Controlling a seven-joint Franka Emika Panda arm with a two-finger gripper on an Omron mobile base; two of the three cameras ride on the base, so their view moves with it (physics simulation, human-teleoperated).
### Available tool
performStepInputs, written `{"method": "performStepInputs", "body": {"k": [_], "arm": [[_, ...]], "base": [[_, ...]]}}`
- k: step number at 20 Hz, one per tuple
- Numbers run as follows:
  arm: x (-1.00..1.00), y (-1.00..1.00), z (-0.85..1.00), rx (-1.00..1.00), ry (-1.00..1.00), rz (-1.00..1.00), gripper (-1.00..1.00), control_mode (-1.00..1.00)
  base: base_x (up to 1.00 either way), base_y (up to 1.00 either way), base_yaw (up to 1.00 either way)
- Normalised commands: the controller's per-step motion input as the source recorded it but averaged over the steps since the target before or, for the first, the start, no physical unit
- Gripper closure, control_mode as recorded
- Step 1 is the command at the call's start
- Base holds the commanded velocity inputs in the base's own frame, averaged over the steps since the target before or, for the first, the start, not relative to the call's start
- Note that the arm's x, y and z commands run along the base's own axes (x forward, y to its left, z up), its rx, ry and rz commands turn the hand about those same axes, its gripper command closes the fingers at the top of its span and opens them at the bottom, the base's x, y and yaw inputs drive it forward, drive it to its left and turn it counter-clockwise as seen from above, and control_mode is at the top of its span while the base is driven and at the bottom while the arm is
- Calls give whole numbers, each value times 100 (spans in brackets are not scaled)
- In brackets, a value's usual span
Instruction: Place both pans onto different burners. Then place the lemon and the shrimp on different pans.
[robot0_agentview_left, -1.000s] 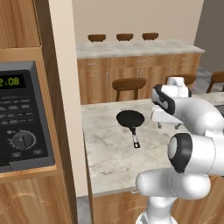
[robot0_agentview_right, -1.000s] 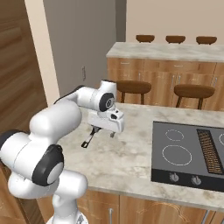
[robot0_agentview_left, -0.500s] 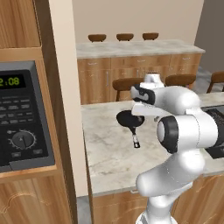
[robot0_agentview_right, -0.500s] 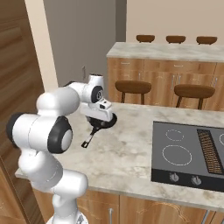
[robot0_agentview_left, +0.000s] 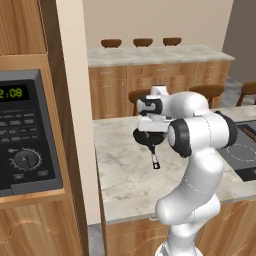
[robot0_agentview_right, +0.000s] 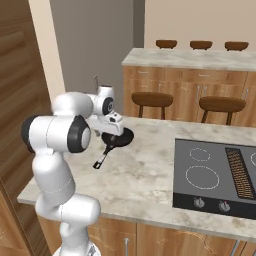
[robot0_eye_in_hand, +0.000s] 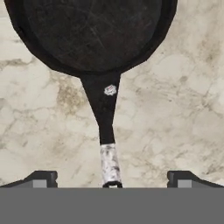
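Swinging left since a second ago, the gripper (robot0_eye_in_hand: 112, 178) now hangs wide open, empty, over the pan (robot0_eye_in_hand: 94, 33), its handle pointing to six o'clock between the fingertips (robot0_eye_in_hand: 41, 178).

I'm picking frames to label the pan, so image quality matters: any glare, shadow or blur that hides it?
Hand view: the pan and its handle are crisp under flat, even light, no glare, the bowl cropped at the top. Left base view: the arm covers most of the pan. Right base view: the pan is small and soft-edged, with faint shading on the counter.
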Motion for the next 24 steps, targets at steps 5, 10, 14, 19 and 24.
{"method": "performStepInputs", "body": {"k": [5, 10, 14, 19, 24], "arm": [[15, 20, -46, 0, -4, 0, -100, -100], [9, 0, -36, 0, -10, 0, -100, -100], [-3, 0, -32, 0, -10, 0, -100, -100], [-7, 0, -24, 0, -8, 0, -100, -100], [-1, 0, -17, 2, -3, 0, -100, -100]], "base": [[0, 0, 0], [0, 0, 0], [0, 0, 0], [0, 0, 0], [0, 0, 0]]}}
